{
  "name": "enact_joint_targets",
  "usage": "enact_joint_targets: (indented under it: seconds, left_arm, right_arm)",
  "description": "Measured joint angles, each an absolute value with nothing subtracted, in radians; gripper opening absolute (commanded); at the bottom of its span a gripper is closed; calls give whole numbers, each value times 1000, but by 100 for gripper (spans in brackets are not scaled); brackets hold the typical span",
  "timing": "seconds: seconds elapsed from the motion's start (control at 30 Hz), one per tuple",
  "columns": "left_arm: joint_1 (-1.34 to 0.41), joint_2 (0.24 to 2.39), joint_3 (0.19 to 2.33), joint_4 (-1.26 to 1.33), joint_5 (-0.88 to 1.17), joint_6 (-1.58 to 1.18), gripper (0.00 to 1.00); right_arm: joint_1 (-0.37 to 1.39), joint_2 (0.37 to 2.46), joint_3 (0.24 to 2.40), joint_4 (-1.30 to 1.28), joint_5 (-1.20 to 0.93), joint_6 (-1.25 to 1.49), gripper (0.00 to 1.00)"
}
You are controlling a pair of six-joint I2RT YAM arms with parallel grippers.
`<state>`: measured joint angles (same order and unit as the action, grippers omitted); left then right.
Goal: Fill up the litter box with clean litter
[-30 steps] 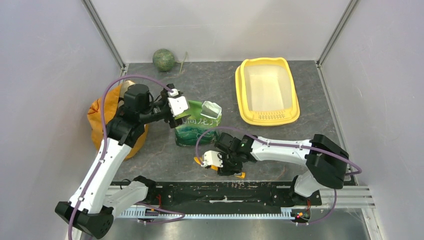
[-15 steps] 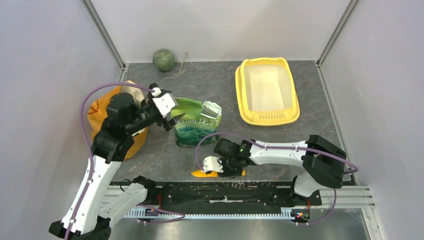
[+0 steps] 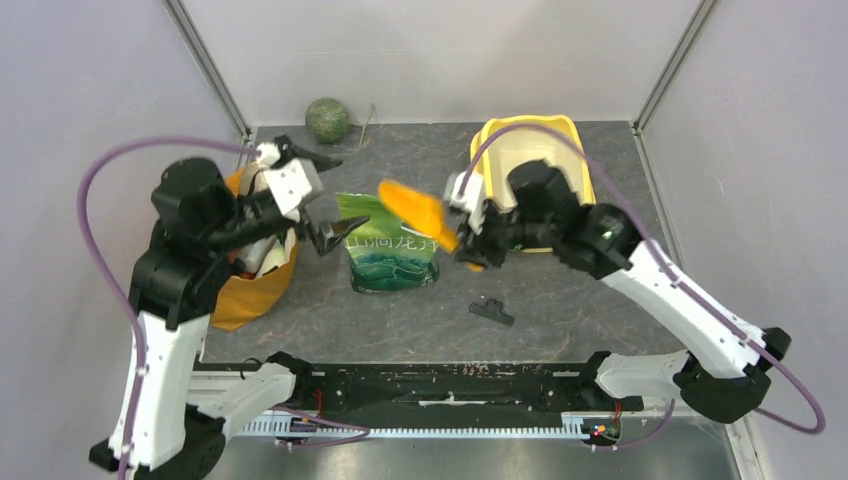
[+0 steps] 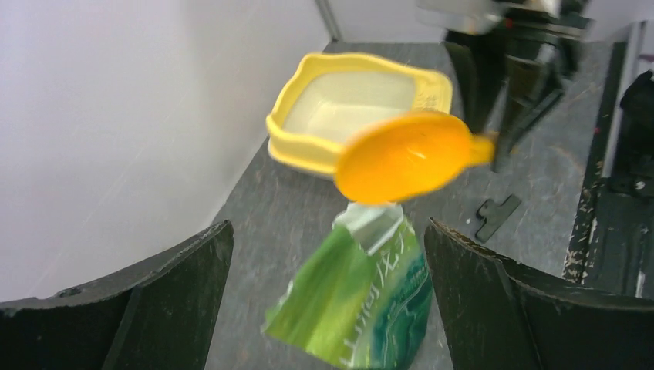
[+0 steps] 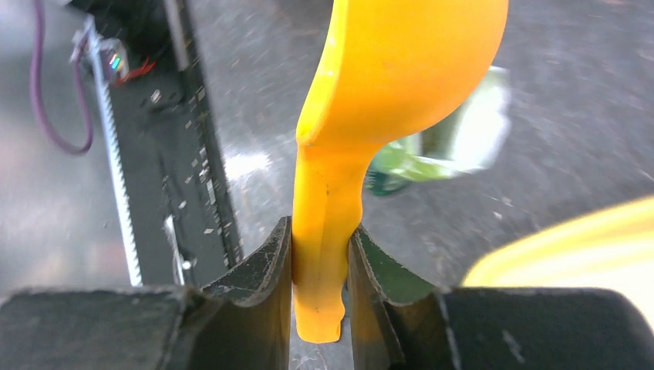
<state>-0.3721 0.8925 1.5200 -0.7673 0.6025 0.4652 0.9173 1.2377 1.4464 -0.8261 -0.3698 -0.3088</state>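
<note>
An orange scoop [image 3: 412, 208] is hanging above a green printed pouch [image 3: 392, 258]; a black clip [image 3: 492, 312] is lying nearby, a green ball [image 3: 327, 119] sitting far back.

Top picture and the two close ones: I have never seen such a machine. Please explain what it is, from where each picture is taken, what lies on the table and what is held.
It is a robot: two white arms bolted at the near edge of a grey table. The top picture comes from a fixed camera above and behind them. Each close picture comes from a camera on one wrist, so the dark shapes at its bottom are that arm's own jaws. On the table are a yellow litter box, a green pouch, an orange-yellow bag, a green ball and a small black clip. The right arm holds an orange scoop by its handle, jaws shut on it, in the air above the pouch. The left arm has open jaws and holds nothing.
</note>
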Motion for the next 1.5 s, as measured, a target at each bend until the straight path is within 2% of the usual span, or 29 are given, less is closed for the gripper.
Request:
enact_joint_targets:
  seconds: [0.17, 0.27, 0.47, 0.63, 0.93, 1.03, 1.07, 1.1, 1.13, 1.17, 1.2, 1.23, 1.27, 1.3, 1.33, 1.5]
  left_arm:
    - [-374, 1123, 1763, -822, 746, 466, 96]
    - [-382, 1248, 1856, -831, 804, 466, 96]
    - [-450, 1403, 1874, -851, 833, 503, 93]
    - [-509, 1449, 1874, -867, 831, 562, 82]
    - [-631, 1470, 1864, -890, 812, 696, 53]
    - [-656, 1477, 1859, -889, 808, 714, 33]
    - [-659, 1479, 1859, -889, 805, 720, 21]
    - [-660, 1481, 1859, -889, 803, 723, 7]
    - [-660, 1481, 1859, -888, 802, 725, 2]
    - [-659, 1481, 1859, -890, 805, 720, 2]
    - [-659, 1481, 1859, -889, 809, 712, 2]
    - [-659, 1481, 1859, -884, 807, 705, 2]
    - [-657, 1481, 1858, -877, 804, 689, 2]
    - [-654, 1481, 1855, -868, 803, 665, 2]
    - [-647, 1480, 1847, -853, 803, 636, 2]
    - [-542, 1474, 1782, -725, 852, 422, 2]
  right_arm:
    - [709, 1226, 1583, -895, -379, -254, 0]
    - [646, 1228, 1603, -951, -406, -253, 0]
    - [604, 1277, 1617, -1085, -455, -274, 0]
    - [604, 1299, 1643, -1151, -482, -308, 0]
    - [604, 1307, 1715, -1252, -523, -408, 0]
    - [604, 1318, 1746, -1279, -532, -437, 0]
    - [604, 1321, 1755, -1290, -537, -446, 2]
    - [604, 1323, 1762, -1302, -540, -453, 7]
    - [605, 1325, 1772, -1314, -542, -461, 16]
    - [604, 1326, 1779, -1320, -538, -466, 25]
    - [604, 1327, 1787, -1325, -528, -466, 49]
    - [603, 1327, 1792, -1326, -520, -459, 67]
    - [602, 1327, 1796, -1326, -515, -443, 82]
    - [600, 1325, 1801, -1303, -501, -410, 92]
    - [599, 1322, 1803, -1271, -487, -374, 97]
    - [580, 1274, 1818, -1052, -353, -206, 97]
